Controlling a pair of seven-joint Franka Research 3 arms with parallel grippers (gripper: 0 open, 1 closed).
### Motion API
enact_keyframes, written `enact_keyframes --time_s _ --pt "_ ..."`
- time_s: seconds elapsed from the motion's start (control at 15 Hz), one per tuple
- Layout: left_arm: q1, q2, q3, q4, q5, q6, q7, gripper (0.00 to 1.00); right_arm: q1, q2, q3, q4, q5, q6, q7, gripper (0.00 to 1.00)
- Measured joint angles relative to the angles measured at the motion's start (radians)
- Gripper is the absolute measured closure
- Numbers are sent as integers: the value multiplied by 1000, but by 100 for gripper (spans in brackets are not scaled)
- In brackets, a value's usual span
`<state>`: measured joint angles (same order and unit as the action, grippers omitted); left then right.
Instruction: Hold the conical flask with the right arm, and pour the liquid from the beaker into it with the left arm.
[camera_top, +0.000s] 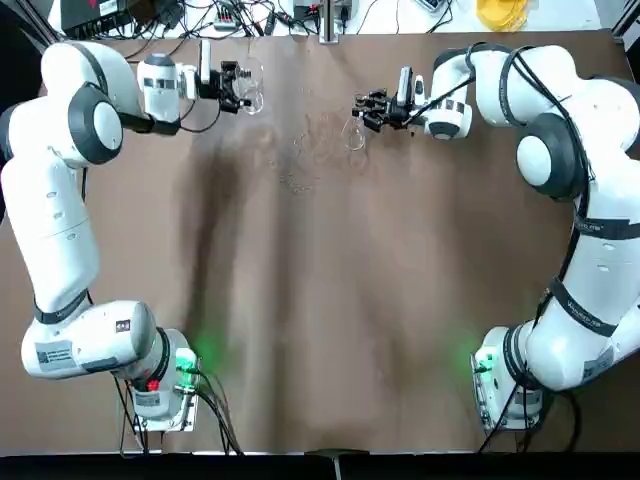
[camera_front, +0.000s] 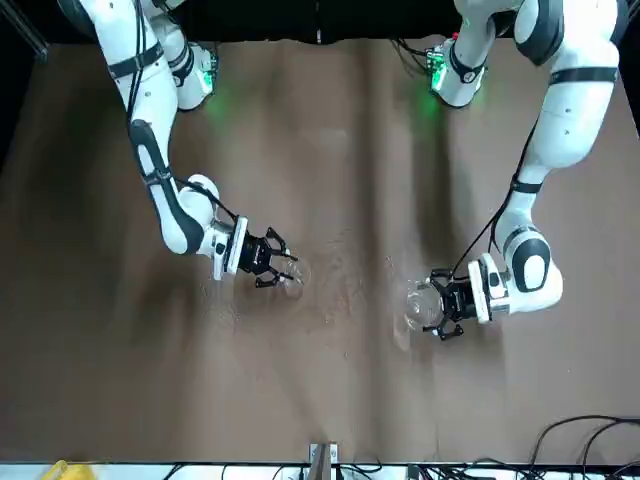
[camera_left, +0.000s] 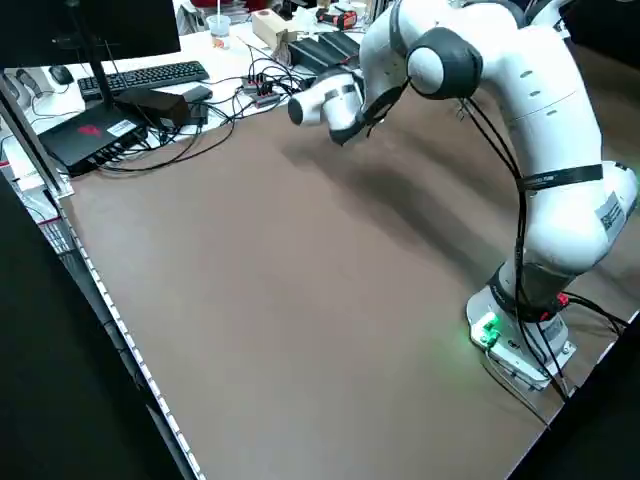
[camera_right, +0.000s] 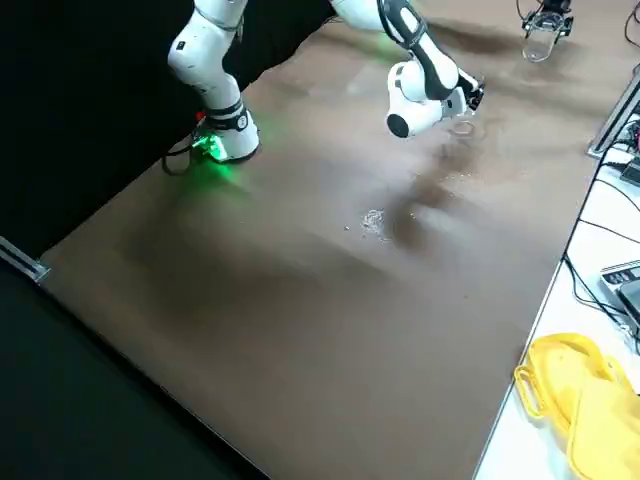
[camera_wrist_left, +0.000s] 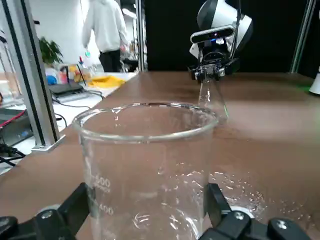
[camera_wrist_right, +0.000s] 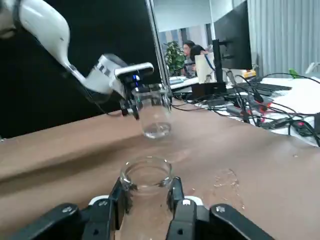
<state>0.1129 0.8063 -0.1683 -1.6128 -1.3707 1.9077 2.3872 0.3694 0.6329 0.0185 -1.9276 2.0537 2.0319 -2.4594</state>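
Right gripper (camera_wrist_right: 146, 197) clamped on conical flask (camera_wrist_right: 146, 176) neck, near table's twelve o'clock. Left gripper (camera_wrist_left: 145, 210) clamped around beaker (camera_wrist_left: 146, 160), off at ten o'clock, well apart. Both thin glass: light, slippery, easy to break. Best held gently, at neck and mid-wall.

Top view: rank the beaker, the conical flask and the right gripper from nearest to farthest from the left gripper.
1. The beaker, held in the left gripper at the table's far left.
2. The conical flask, right of centre.
3. The right gripper, clamped on the flask's neck; nearly tied.
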Motion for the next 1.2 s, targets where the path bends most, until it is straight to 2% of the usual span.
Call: enact_keyframes --time_s 0.13,0.33,1.0,1.2 --pt "-33 -54 0 14 69 40 -94 2 21 0 -5 4 15 15 -2 61" --pt "-79 -92 0 15 135 69 -160 2 39 0 -6 5 27 20 -2 61" --pt "-252 -183 -8 43 448 94 -475 2 87 1 -14 6 50 68 -20 61" --pt "-272 -185 -39 43 504 94 -514 2 96 1 -15 7 51 107 -40 61"
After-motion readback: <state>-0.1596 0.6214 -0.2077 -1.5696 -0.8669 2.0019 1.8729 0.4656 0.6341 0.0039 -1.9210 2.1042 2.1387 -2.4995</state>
